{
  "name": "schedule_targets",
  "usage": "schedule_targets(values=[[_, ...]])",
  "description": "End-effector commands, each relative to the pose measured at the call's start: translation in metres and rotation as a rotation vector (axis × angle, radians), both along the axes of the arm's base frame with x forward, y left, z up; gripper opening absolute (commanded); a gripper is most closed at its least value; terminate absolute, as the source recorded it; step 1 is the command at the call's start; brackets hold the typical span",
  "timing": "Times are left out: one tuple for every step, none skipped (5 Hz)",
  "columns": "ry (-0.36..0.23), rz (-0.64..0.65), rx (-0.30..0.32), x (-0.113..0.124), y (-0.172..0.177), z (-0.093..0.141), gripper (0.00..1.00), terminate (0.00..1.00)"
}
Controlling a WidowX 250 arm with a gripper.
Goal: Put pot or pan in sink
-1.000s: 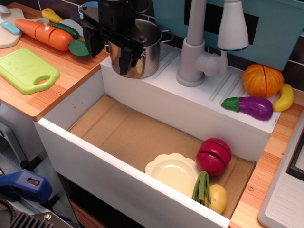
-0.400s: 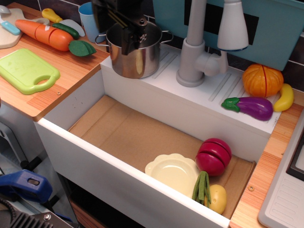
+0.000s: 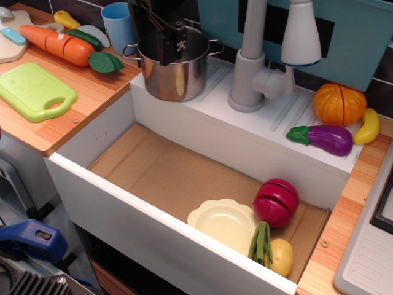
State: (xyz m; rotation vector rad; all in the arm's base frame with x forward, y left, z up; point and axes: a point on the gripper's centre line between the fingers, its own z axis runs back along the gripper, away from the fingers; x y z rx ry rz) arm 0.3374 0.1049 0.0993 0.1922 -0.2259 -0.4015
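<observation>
The shiny steel pot point(image 3: 178, 77) stands upright on the white grooved ledge point(image 3: 288, 126) behind the sink, left of the grey faucet point(image 3: 249, 67). My black gripper point(image 3: 157, 42) hangs over the pot's left rim from the top of the view. One finger point(image 3: 173, 42) reaches down inside the pot mouth; the other is by the left rim, so the jaws look open. The pot is not lifted. The sink point(image 3: 101, 135) is the deep white basin with a cardboard floor, in front of and below the pot.
In the sink's right end lie a pale plate point(image 3: 224, 222), a red cut fruit point(image 3: 276, 201), a green bean point(image 3: 261, 241) and a potato point(image 3: 281, 256). A light blue cup point(image 3: 118, 24), carrot point(image 3: 61, 44) and green board point(image 3: 34, 90) are on the left counter. Eggplant point(image 3: 322, 138) and pumpkin point(image 3: 339, 103) lie right.
My gripper has moved back and to the right, from in front of the pot's left side to over its rim. The pot has stayed in place. The blue cup is no longer partly hidden.
</observation>
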Motion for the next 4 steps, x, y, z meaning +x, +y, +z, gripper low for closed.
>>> schedule_targets(values=[[-0.066, -0.065, 0.001, 0.024, 0.007, 0.004, 1.00, 0.00], [-0.068, -0.083, -0.027, 0.031, 0.011, -0.007, 1.00, 0.00], [-0.060, -0.077, -0.073, 0.032, 0.011, -0.020, 1.00, 0.00], [-0.060, -0.063, -0.091, 0.030, 0.010, -0.025, 1.00, 0.00]])
